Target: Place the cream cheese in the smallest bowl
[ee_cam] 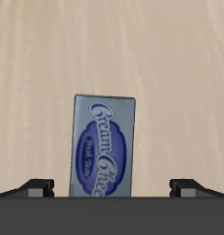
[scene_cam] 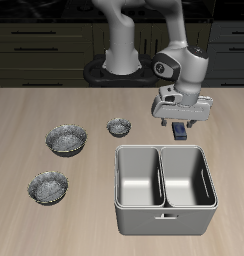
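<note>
The gripper [scene_cam: 180, 120] hangs just above the cream cheese [ee_cam: 103, 147], which lies flat on the table [scene_cam: 34, 105] just behind the bin [scene_cam: 165, 176]; its fingers [ee_cam: 34, 188] are spread wide and hold nothing. The box sits between them, its long axis crosswise to their line, so they would close on its narrow width. Its label reads "Cream Cheese"; the bowl [scene_cam: 118, 126] is well apart

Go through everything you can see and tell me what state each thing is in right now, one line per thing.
End effector: open, fingers either side of the cream cheese, not closed on it.
Cream cheese: lying flat on the table, label up, not lifted.
Smallest bowl: upright, empty.
Two wider bowls: upright, empty.
Double-compartment bin: upright, both compartments empty.
</note>
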Controlling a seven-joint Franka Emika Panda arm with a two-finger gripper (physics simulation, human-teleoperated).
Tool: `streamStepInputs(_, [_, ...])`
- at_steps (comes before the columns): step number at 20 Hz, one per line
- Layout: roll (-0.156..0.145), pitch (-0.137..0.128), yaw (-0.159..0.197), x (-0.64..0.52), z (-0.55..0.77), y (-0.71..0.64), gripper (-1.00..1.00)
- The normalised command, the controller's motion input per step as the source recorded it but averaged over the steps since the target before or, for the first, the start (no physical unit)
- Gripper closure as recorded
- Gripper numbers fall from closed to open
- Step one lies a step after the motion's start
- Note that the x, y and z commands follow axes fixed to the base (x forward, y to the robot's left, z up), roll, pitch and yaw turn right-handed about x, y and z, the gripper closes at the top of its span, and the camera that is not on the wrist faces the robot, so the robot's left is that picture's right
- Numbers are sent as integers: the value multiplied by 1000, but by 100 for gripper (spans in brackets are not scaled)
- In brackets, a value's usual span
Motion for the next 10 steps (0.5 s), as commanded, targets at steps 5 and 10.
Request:
streamStepInputs(5, [13,24,-13,16,-123,-27,-100])
streamStepInputs(10, [50,52,-10,27,-180,19,-100])
